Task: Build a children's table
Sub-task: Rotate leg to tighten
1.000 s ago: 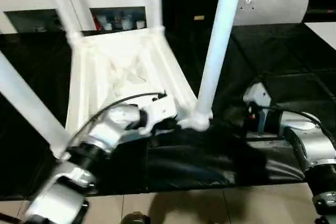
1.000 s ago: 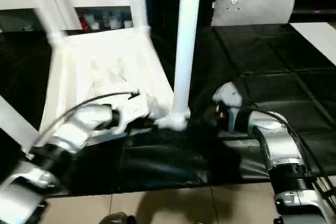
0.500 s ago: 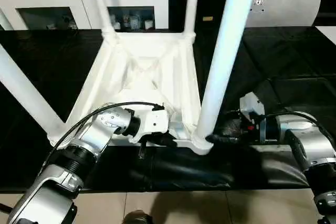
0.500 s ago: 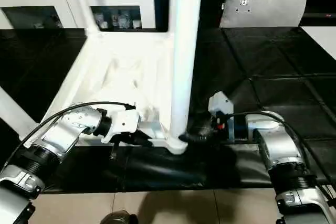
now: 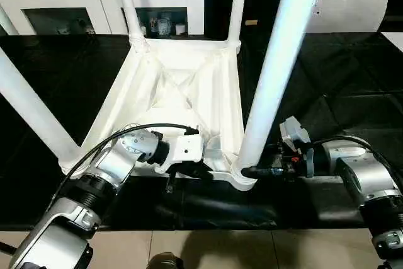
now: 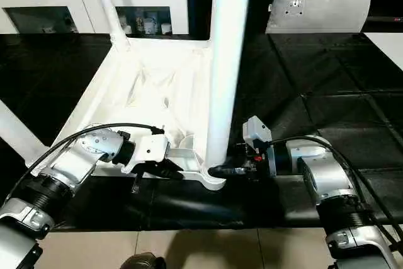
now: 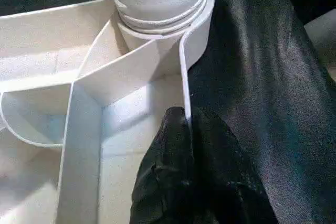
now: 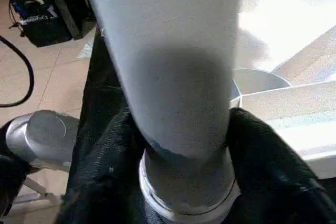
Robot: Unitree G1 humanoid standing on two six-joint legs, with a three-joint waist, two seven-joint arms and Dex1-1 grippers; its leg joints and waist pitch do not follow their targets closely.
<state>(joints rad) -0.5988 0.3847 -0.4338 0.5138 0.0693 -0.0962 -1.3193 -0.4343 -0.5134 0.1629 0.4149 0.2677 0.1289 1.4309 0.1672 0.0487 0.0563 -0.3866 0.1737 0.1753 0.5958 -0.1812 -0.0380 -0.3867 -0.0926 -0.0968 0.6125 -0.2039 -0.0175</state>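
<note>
The left gripper (image 7: 184, 182) is closed on the near rim wall of the children's table (image 5: 182, 92), one black finger on each side of the thin wall. The right gripper (image 8: 181, 145) clasps the base of the near right leg (image 5: 277, 74), fingers touching both sides of the tube. The table lies upside down on the black surface (image 5: 352, 80), ribbed underside up, near its front edge. Four legs stand in the corner sockets.

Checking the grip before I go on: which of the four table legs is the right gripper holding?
The near right leg, the one closest to the camera. The right gripper clamps its base just above the corner socket; the other three legs stand untouched.
</note>
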